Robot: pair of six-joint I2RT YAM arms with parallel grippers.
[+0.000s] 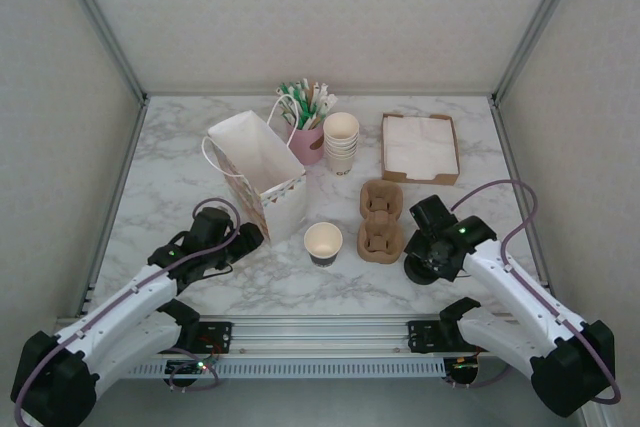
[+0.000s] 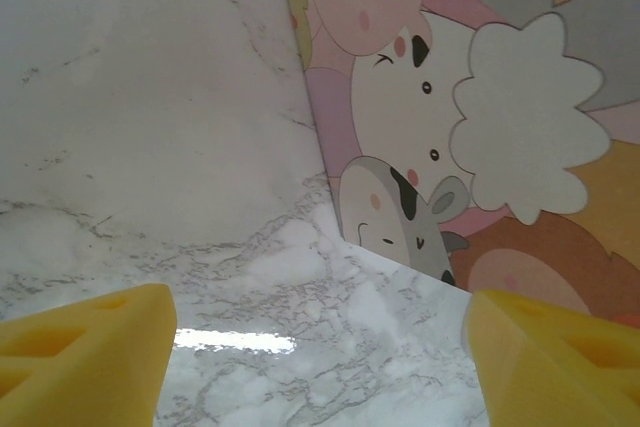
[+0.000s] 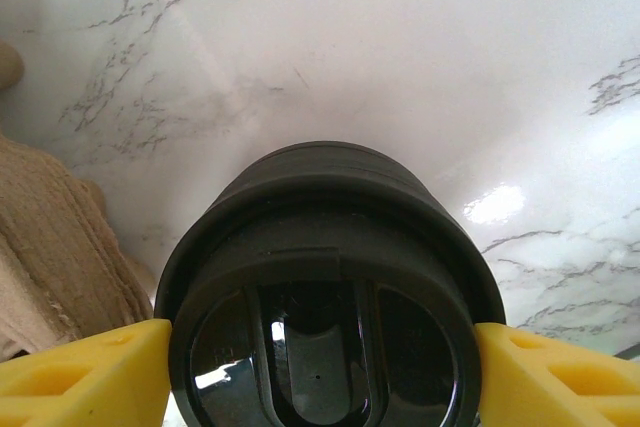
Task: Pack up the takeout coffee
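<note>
Top view: left gripper (image 1: 243, 238) sits low beside the bag (image 1: 262, 173), its jaws spread and empty. An open cup (image 1: 323, 242) stands mid-table between bag and carrier (image 1: 381, 219). Right gripper (image 3: 320, 347) clamps a black lid (image 3: 325, 297) by the carrier.

The marble table (image 1: 180, 147) (white, grey-veined) bears a paper bag (image 1: 262, 172), cup (image 1: 323, 243), carriers (image 1: 381, 220), and napkin tray (image 1: 420, 148).
</note>
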